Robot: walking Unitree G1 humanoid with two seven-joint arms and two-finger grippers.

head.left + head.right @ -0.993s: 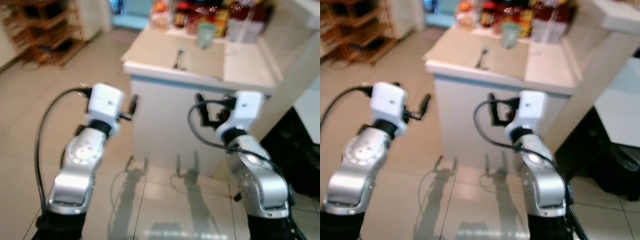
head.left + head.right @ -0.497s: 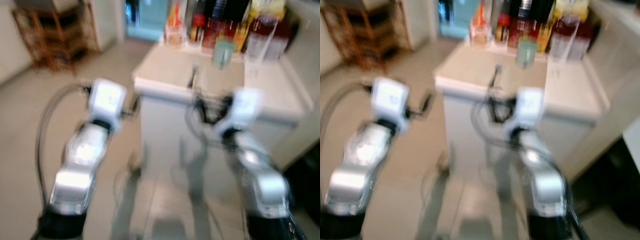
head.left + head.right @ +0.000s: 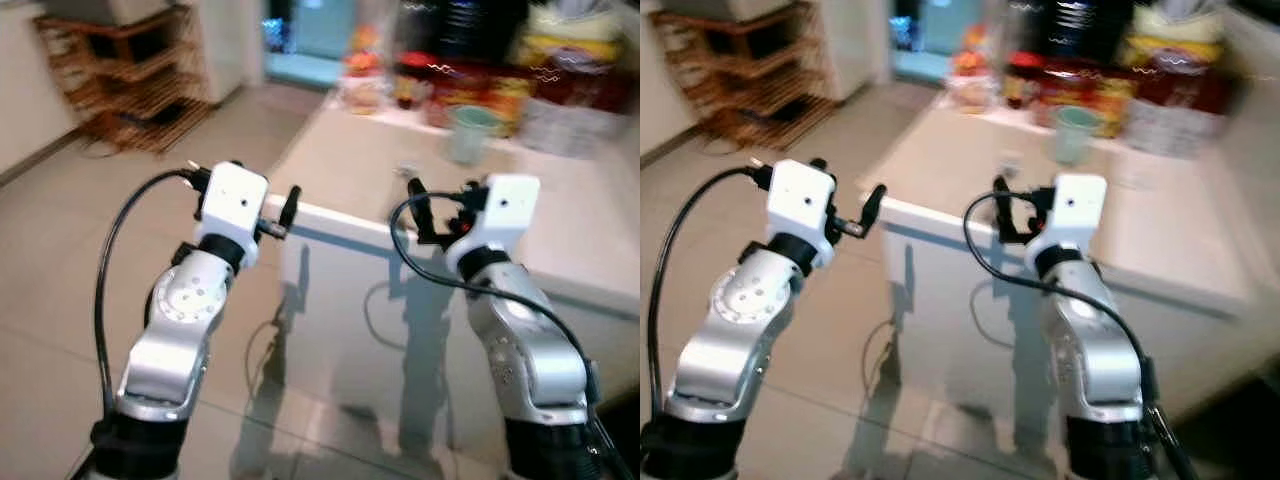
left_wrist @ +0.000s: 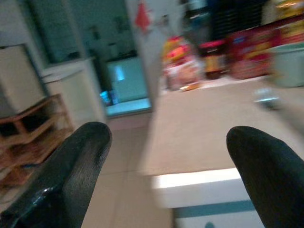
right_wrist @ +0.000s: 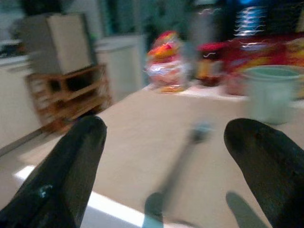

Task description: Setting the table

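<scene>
Both the right tool (image 5: 164,156) and left tool (image 4: 166,156) are spread wide and empty, and at the right tool's twelve o'clock a utensil (image 5: 183,156) lies flat on the counter (image 3: 360,170), probably light, stiff, slippery; grip mid-handle.

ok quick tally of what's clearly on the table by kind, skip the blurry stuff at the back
Pale green cup: 1
Piece of cutlery lying flat, too blurred to tell its type: 1
Total: 2
The packets and bottles at the table's far edge are too blurred to count. Both grippers, left and right, are open and hold nothing.
</scene>
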